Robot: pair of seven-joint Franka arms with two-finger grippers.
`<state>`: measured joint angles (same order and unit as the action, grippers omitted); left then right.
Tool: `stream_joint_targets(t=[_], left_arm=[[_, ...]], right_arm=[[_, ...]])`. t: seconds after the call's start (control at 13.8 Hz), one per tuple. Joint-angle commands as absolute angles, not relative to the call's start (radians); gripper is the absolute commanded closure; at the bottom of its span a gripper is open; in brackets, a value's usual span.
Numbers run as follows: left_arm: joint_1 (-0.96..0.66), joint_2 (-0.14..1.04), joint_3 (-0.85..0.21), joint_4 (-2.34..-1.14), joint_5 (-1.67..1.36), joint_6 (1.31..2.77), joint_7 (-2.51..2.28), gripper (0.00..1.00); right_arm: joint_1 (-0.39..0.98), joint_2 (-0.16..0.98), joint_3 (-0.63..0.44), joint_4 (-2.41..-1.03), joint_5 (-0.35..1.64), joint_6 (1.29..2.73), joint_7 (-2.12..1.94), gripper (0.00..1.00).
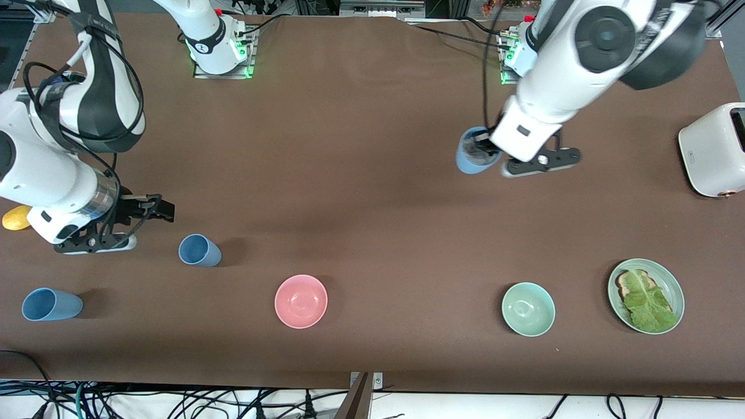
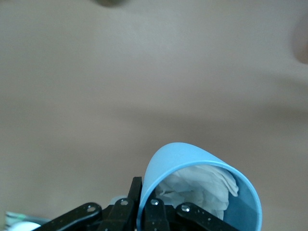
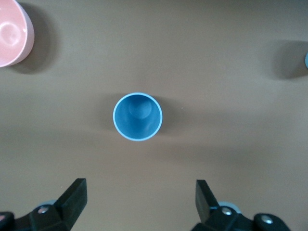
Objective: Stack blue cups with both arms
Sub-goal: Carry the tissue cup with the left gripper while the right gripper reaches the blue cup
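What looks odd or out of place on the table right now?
The blue cup held by the left gripper has crumpled white paper stuffed inside, which could block nesting. The right gripper is open beside another blue cup, which stands upright and empty. Nothing is spilled or tipped.

Worktop: brown, matte, carrying everything below.
Blue cup one: standing upright toward the right arm's end.
Blue cup two: sitting nearer the front camera than cup one, at that same end.
Pink bowl: resting mouth up, near the front edge.
Mint-green bowl: lying toward the left arm's end.
Green plate: holding toast and lettuce.
White toaster: standing at the left arm's end.
Yellow object: lying at the right arm's end.
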<state>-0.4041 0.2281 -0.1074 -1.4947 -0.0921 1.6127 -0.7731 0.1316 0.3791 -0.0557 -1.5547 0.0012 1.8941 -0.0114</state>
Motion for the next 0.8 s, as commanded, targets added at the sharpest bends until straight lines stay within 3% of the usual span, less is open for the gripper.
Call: stream_joint_targets(t=[0.0,0.22,0.44,0.73], left_arm=[[-0.498,0.353,-0.092,-1.336,-0.104,1.589,-0.941,1.0],[-0.563,0.417,-0.091,-1.282,-0.104,1.624,-1.069,1.0],[-0.603,0.468,-0.087,-1.282,-0.104,1.719,-1.169,1.0],[-0.612,0.555,-0.087,-1.29,-0.094,1.836,-1.184,1.0]], right_arm=[[0.123,0.431,-0.057,-1.535,0.002,1.948,-0.04,0.0],[0.112,0.454,-0.057,-1.552,0.003,1.992,-0.064,0.0],[0.1,0.468,-0.058,-1.624,0.003,2.112,-0.098,0.0],[0.086,0.488,-0.058,-1.631,0.002,2.143,-0.107,0.0]])
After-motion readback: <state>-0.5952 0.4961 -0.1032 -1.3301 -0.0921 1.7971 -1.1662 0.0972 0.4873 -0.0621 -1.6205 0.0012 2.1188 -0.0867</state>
